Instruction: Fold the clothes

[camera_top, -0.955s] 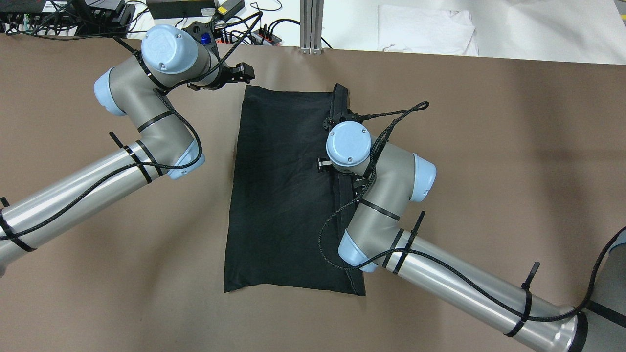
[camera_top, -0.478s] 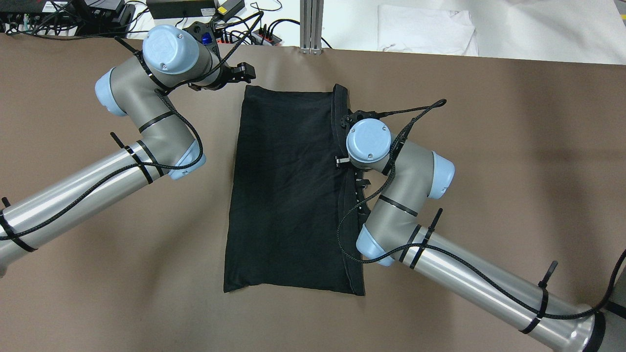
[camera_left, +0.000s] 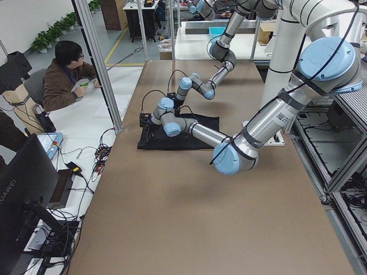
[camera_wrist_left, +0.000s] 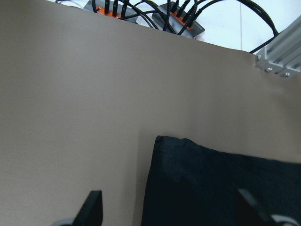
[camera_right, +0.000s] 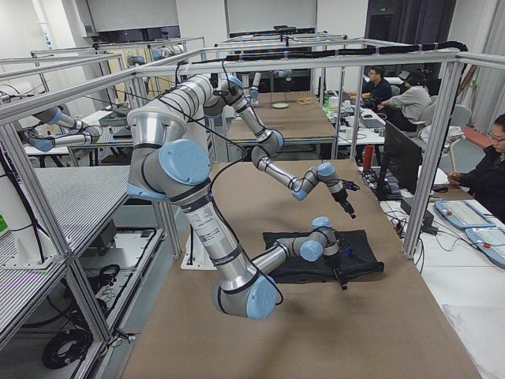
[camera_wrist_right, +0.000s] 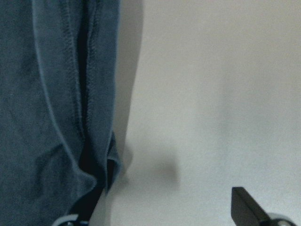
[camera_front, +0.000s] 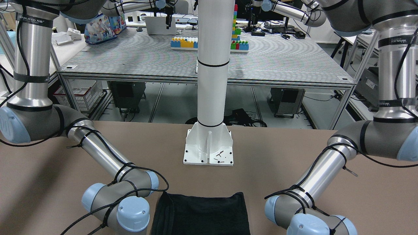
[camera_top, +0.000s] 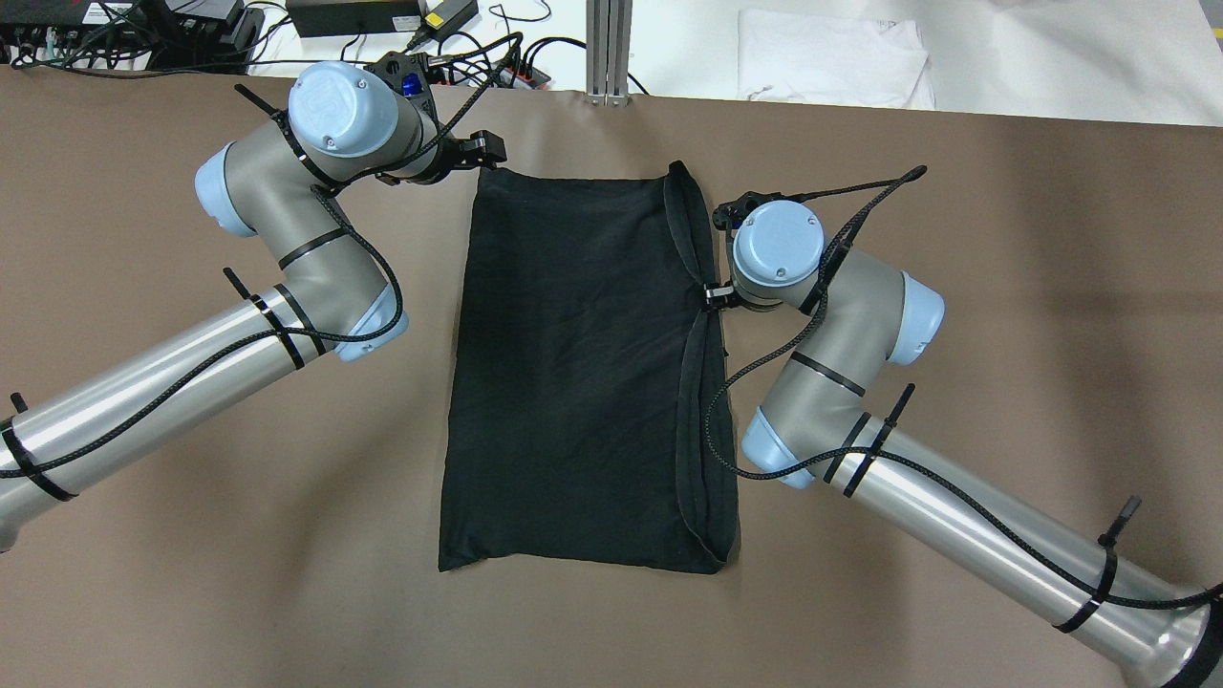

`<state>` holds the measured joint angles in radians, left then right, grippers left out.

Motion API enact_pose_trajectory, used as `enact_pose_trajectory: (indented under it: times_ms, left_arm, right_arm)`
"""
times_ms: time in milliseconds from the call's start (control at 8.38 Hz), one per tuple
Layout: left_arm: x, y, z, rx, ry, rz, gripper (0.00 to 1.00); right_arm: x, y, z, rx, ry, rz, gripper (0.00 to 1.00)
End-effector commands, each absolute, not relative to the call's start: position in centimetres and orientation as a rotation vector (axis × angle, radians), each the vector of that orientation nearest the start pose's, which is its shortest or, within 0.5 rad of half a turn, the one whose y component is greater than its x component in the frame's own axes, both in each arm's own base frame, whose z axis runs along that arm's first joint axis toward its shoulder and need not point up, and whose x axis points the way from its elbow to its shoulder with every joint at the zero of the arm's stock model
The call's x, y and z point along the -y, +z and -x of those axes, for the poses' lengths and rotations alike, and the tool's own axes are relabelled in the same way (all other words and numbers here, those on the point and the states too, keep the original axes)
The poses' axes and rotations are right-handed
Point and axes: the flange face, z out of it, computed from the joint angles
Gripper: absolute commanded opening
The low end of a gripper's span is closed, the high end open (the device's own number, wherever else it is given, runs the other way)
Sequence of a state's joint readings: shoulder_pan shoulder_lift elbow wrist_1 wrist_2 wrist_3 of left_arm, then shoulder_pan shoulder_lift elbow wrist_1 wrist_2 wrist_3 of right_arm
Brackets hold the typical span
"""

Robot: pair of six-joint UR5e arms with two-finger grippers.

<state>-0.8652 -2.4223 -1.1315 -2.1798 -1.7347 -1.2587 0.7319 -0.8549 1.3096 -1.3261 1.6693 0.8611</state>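
The clothes are one black garment [camera_top: 573,373] lying flat and lengthwise on the brown table, also seen in the front view [camera_front: 199,212] and the side views [camera_left: 178,134] [camera_right: 323,257]. Its right hem [camera_top: 702,382] shows doubled layers. My left gripper [camera_top: 482,148] hovers at the garment's far left corner; the wrist view shows it open [camera_wrist_left: 171,207], with the corner [camera_wrist_left: 162,141] ahead of the fingers. My right gripper [camera_top: 715,294] sits at the middle of the right hem. It is open [camera_wrist_right: 162,214], with one fingertip [camera_wrist_right: 77,216] against the hem [camera_wrist_right: 94,117] and the other over bare table.
The white pillar's base plate [camera_front: 208,147] stands at the table's robot side. Beyond the far edge are cables and power strips [camera_top: 382,19], a metal post [camera_top: 609,48] and a white cloth [camera_top: 831,57]. A seated person [camera_left: 63,74] is off the table's far side.
The right arm has swung right and outward, from above the garment to its right hem, and the hem's layers have spread to the right. The left gripper has shifted only slightly.
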Motion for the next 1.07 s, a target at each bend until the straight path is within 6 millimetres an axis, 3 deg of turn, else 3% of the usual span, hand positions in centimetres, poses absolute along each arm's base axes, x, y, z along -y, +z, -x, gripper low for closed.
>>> enact_pose_trajectory:
  times_ms: [0,119,358,597,955]
  left_arm:
    - [69.5,25.2,-44.1,-0.939,-0.43,-0.443,1.0]
    - [69.5,25.4,-44.1,-0.937,-0.43,-0.44,1.0]
    - [69.5,25.6,-44.1,-0.936,-0.43,-0.439,1.0]
    - [69.5,25.8,-44.1,-0.935,-0.43,-0.438,1.0]
    - [69.5,26.0,-44.1,-0.932,-0.431,-0.437,1.0]
  right_arm:
    - [61.2,31.8,47.3,0.619,-0.022,-0.381,0.94]
    - [60.8,30.6,47.1,0.662,-0.028,-0.366,0.94]
    - [60.1,28.6,48.9,0.689,-0.003,-0.353,0.94]
    - [58.7,28.5,51.1,0.691,-0.007,-0.346,0.94]
    - [60.4,28.8,52.2,0.671,0.023,-0.413,0.94]
